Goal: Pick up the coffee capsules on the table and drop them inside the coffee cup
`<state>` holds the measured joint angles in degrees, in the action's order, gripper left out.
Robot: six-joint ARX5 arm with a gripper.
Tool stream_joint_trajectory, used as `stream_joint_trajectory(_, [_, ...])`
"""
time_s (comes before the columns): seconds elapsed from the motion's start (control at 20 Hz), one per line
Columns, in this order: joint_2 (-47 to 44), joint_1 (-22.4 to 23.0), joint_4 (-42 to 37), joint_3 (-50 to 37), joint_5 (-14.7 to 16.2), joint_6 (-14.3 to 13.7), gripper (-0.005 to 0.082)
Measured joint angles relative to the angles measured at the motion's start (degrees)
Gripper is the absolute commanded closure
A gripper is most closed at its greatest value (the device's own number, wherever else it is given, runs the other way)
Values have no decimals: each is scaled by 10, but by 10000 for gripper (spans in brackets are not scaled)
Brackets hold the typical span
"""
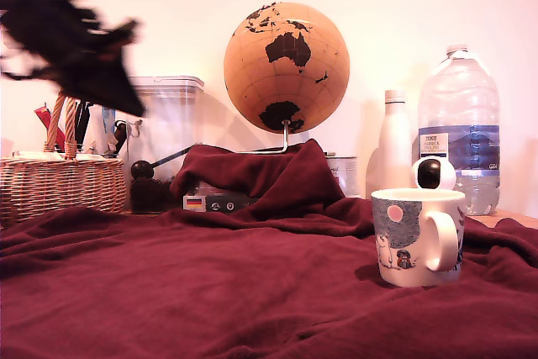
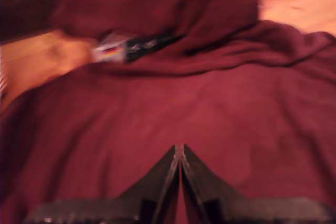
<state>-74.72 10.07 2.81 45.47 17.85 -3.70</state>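
The white coffee cup (image 1: 417, 236) with a grey-blue patch, pink circle and cartoon figures stands upright on the dark red blanket-draped table (image 1: 210, 292) at the exterior view's right, handle turned to the right. No coffee capsules show in either view. My gripper (image 2: 179, 150) is shut, its two dark fingers meeting at the tips with nothing between them, held above bare red blanket (image 2: 210, 103). In the exterior view the arm (image 1: 71, 35) is a blurred dark shape high at the upper left, far from the cup.
A wicker basket (image 1: 59, 187) sits at the exterior view's left, a clear plastic tub (image 1: 172, 128) and globe (image 1: 286, 65) behind. A white bottle (image 1: 394, 145), large water bottle (image 1: 459, 124) and small ball camera (image 1: 433, 173) stand behind the cup. A small device (image 1: 210, 201) lies under the blanket fold.
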Motion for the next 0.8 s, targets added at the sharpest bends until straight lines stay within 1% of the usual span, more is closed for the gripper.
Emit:
stream_joint_trajectory(0.05, [10,-10,-15,-20,-8,5,788])
stream_joint_trajectory(0.15, [37,-31,-43,-63,-19,30,788])
stream_joint_trajectory(0.3, [90,-57,-76,-126,-29,41,788])
stream_joint_trajectory(0.35, [108,-64,-81,-142,-30,50,788])
stream_joint_trajectory(0.5, [159,-82,-91,-198,-39,65,788])
stream_joint_trajectory(0.55, [176,-87,-93,-217,-43,65,788])
stream_joint_trajectory(0.65, [212,-95,-99,-251,-47,76,788])
stream_joint_trajectory(0.8, [273,-101,-101,-289,-49,81,788])
